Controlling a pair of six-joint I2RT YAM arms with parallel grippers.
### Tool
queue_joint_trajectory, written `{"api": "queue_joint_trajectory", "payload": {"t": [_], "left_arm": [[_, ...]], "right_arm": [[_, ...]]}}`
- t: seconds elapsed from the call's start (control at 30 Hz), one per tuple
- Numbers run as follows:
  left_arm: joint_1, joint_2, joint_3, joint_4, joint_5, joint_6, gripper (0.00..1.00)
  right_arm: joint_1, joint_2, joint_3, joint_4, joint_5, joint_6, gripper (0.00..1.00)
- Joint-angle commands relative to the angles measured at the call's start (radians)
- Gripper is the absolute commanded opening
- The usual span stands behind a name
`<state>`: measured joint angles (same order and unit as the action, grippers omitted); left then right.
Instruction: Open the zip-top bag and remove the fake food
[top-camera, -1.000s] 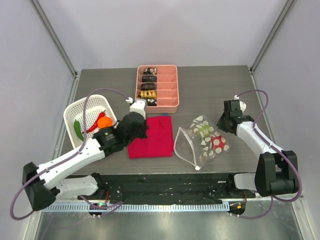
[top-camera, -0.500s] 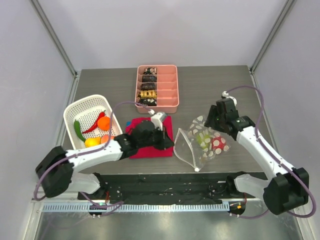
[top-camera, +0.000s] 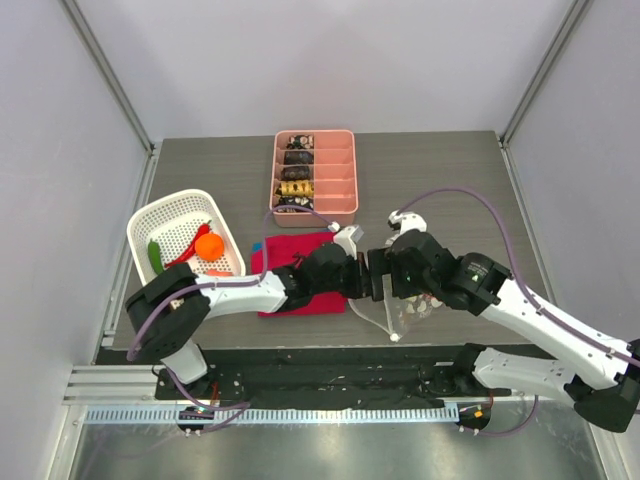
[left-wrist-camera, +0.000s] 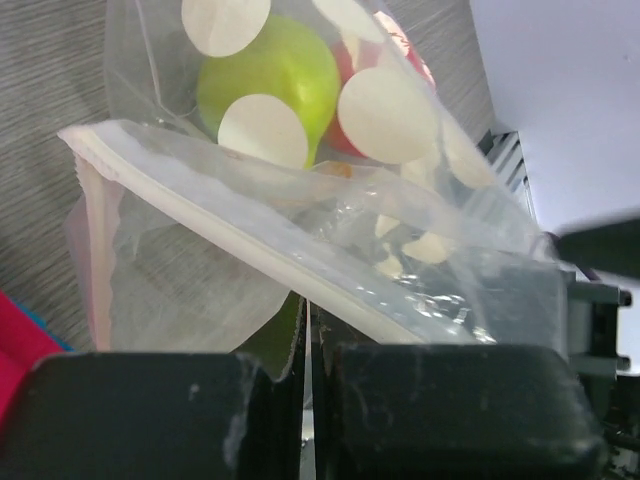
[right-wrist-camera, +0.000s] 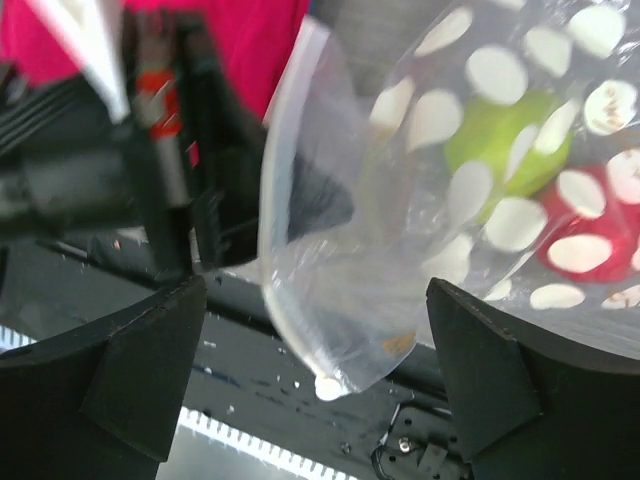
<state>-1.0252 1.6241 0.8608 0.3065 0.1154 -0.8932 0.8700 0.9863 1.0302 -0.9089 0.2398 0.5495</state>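
Observation:
The zip-top bag (top-camera: 383, 312) lies near the table's front edge, clear with white dots, its mouth gaping to the left. Its white slider (right-wrist-camera: 328, 388) sits at the near corner. A green fruit (right-wrist-camera: 495, 140) and a red fruit (right-wrist-camera: 590, 240) of the fake food show inside it. My left gripper (top-camera: 358, 276) is shut, with the bag's rim (left-wrist-camera: 250, 245) just ahead of its fingertips. My right gripper (top-camera: 392, 292) hovers over the bag, open, its fingers (right-wrist-camera: 150, 370) wide on either side of the mouth's near corner. An orange (top-camera: 208, 246), a red chili (top-camera: 188, 252) and a green pod (top-camera: 157, 258) lie in the basket.
A white lattice basket (top-camera: 150, 222) stands at the left. The red cloth (top-camera: 296, 246) lies under my left arm. A pink divided tray (top-camera: 340, 185) with dark and gold pieces stands at the back. The black front rail (top-camera: 320, 370) runs close in front of the bag.
My left arm swung from over the red cloth to the bag's mouth, still shut. My right arm moved left over the bag and its jaws opened wide.

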Motion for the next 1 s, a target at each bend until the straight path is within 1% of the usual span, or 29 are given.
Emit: {"api": "queue_joint_trajectory", "payload": {"t": [0.0, 0.07, 0.1, 0.13, 0.17, 0.2, 0.23, 0.3, 0.33, 0.37, 0.4, 0.43, 0.47, 0.53, 0.6, 0.7, 0.8, 0.83, 0.87, 0.9, 0.93, 0.97], "left_arm": [[0.002, 0.033, 0.053, 0.030, -0.054, -0.039, 0.00], [0.002, 0.031, 0.047, 0.020, -0.078, -0.043, 0.01], [0.002, 0.030, 0.044, 0.017, -0.085, -0.044, 0.01], [0.002, 0.025, 0.040, 0.017, -0.088, -0.047, 0.02], [0.002, 0.026, 0.032, 0.022, -0.088, -0.049, 0.07], [0.002, 0.023, 0.026, 0.037, -0.088, -0.050, 0.09], [0.002, 0.022, 0.020, 0.045, -0.086, -0.053, 0.14], [0.004, 0.020, 0.003, 0.083, -0.073, -0.058, 0.19], [0.002, 0.023, -0.002, 0.091, -0.066, -0.062, 0.25], [0.002, 0.025, -0.006, 0.100, -0.062, -0.062, 0.27], [0.001, 0.029, -0.008, 0.111, -0.050, -0.062, 0.30], [-0.001, 0.033, -0.008, 0.127, -0.046, -0.062, 0.32], [-0.001, 0.043, -0.009, 0.141, -0.040, -0.065, 0.35], [-0.006, 0.049, -0.006, 0.170, -0.022, -0.067, 0.36], [-0.009, 0.056, 0.004, 0.175, -0.023, -0.070, 0.35], [-0.009, 0.071, 0.024, 0.181, -0.033, -0.070, 0.32], [-0.009, 0.117, 0.067, 0.138, -0.059, -0.078, 0.27], [-0.007, 0.132, 0.095, 0.128, -0.062, -0.075, 0.26], [-0.007, 0.146, 0.105, 0.112, -0.063, -0.070, 0.26], [-0.007, 0.158, 0.113, 0.100, -0.068, -0.066, 0.26], [-0.007, 0.174, 0.130, 0.083, -0.074, -0.053, 0.29], [-0.007, 0.183, 0.135, 0.071, -0.080, -0.047, 0.30]], "right_arm": [[0.098, -0.002, 0.005, -0.077, 0.084, 0.078, 0.87], [0.112, 0.002, -0.024, -0.091, 0.101, 0.105, 0.74], [0.113, -0.001, -0.036, -0.091, 0.114, 0.112, 0.62], [0.113, -0.005, -0.047, -0.087, 0.140, 0.118, 0.60], [0.112, -0.008, -0.070, -0.067, 0.156, 0.121, 0.59], [0.113, -0.005, -0.076, -0.061, 0.167, 0.121, 0.54], [0.113, 0.005, -0.078, -0.055, 0.176, 0.119, 0.51], [0.113, 0.026, -0.087, -0.015, 0.185, 0.118, 0.42], [0.112, 0.034, -0.093, 0.002, 0.196, 0.116, 0.38], [0.112, 0.044, -0.090, 0.019, 0.207, 0.113, 0.23], [0.110, 0.067, -0.078, 0.019, 0.219, 0.118, 0.11], [0.112, 0.074, -0.064, 0.024, 0.222, 0.121, 0.03], [0.112, 0.075, -0.035, 0.040, 0.214, 0.119, 0.01], [0.110, 0.068, -0.010, 0.068, 0.202, 0.121, 0.01], [0.095, 0.069, 0.028, 0.094, 0.141, 0.115, 0.01], [0.084, 0.080, 0.047, 0.123, 0.069, 0.115, 0.01], [0.064, 0.075, 0.042, 0.146, 0.052, 0.119, 0.01], [0.054, 0.074, 0.041, 0.146, 0.052, 0.122, 0.05], [0.040, 0.068, 0.034, 0.142, 0.047, 0.121, 0.27], [-0.006, 0.063, 0.031, 0.136, 0.036, 0.116, 0.37], [-0.032, 0.051, 0.028, 0.128, 0.018, 0.115, 0.46], [-0.067, 0.022, 0.027, 0.108, 0.016, 0.115, 0.63]]}}
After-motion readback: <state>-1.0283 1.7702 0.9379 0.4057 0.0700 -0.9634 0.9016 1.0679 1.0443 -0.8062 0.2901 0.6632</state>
